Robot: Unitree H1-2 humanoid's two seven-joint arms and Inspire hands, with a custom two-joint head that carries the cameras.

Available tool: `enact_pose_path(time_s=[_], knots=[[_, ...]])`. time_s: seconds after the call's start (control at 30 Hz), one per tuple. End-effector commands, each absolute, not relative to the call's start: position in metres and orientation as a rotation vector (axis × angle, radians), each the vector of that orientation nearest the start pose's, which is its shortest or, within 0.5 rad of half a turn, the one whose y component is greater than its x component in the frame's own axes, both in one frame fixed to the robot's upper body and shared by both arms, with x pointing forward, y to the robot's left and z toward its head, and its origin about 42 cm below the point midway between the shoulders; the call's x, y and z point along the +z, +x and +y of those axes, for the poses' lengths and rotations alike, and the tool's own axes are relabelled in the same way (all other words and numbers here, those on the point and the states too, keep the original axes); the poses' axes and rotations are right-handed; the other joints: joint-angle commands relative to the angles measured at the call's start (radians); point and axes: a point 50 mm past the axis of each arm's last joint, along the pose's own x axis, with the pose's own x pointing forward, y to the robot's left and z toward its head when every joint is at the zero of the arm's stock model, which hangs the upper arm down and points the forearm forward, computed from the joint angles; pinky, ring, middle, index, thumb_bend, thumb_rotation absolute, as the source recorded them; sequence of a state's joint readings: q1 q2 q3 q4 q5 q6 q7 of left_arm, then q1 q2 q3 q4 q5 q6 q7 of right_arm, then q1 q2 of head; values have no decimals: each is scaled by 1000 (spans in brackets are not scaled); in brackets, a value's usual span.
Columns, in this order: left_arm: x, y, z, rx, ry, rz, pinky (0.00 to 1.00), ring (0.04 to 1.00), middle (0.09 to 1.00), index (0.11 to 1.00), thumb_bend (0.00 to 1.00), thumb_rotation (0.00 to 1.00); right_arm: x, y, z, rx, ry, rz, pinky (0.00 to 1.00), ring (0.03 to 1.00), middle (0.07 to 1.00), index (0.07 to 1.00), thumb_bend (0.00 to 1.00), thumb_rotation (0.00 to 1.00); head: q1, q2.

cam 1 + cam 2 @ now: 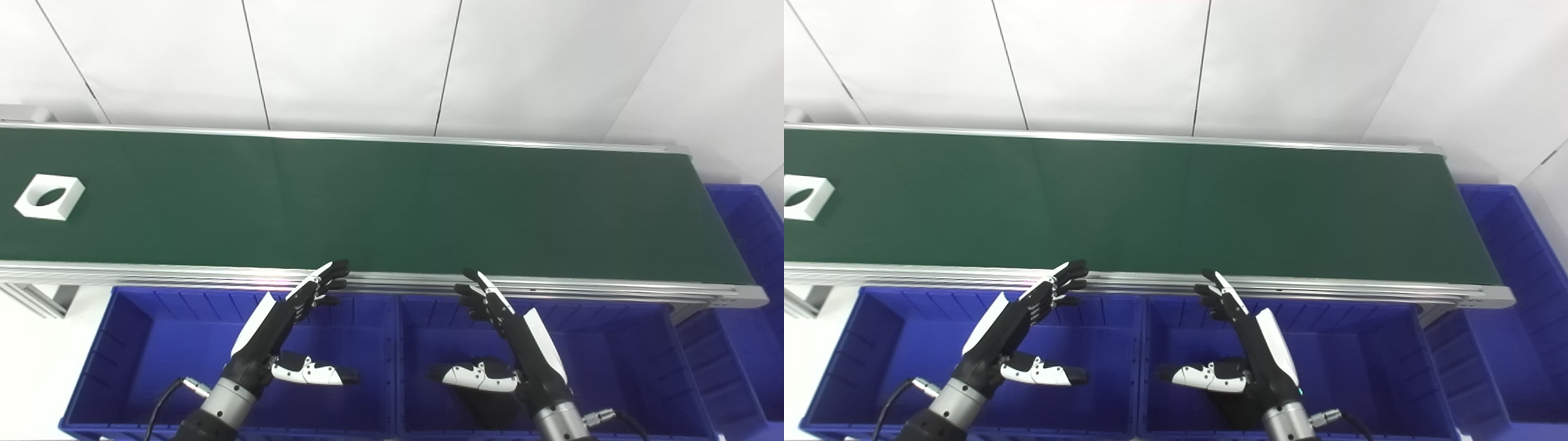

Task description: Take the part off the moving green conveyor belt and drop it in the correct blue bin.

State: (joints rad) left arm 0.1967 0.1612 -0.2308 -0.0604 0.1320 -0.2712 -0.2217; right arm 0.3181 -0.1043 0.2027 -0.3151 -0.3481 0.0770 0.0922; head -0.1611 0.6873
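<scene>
A white square part with a round hole (49,196) lies on the green conveyor belt (392,208) at the far left; it also shows in the right eye view (804,196). My left hand (288,327) is open and empty, held over the left blue bin (122,343) just below the belt's front rail. My right hand (508,343) is open and empty over the middle blue bin (643,361). Both hands are far to the right of the part.
A third blue bin (750,245) stands past the belt's right end. The aluminium front rail (398,283) runs between the belt and the bins. A white panelled wall stands behind the belt.
</scene>
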Motion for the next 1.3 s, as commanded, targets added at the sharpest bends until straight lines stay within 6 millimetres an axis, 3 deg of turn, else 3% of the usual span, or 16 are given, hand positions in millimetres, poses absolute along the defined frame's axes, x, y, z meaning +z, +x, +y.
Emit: enact_pose_path(time_s=[0.0, 0.63, 1.1, 1.27], knots=[[86, 212, 194, -457, 247, -179, 793, 868, 905, 908, 876, 297, 113, 180, -195, 212, -383, 1, 765, 828, 856, 937, 874, 286, 2, 5], [82, 210, 192, -444, 247, -180, 790, 861, 900, 906, 872, 292, 111, 179, -196, 220, -388, 0, 773, 825, 843, 932, 865, 283, 15, -11], [81, 210, 192, -448, 234, -176, 799, 869, 902, 909, 885, 311, 112, 178, -198, 205, -382, 27, 705, 822, 851, 921, 858, 270, 18, -18], [81, 211, 192, -450, 232, -173, 796, 872, 907, 913, 882, 310, 112, 179, -199, 203, -388, 34, 741, 830, 857, 922, 858, 277, 23, -22]])
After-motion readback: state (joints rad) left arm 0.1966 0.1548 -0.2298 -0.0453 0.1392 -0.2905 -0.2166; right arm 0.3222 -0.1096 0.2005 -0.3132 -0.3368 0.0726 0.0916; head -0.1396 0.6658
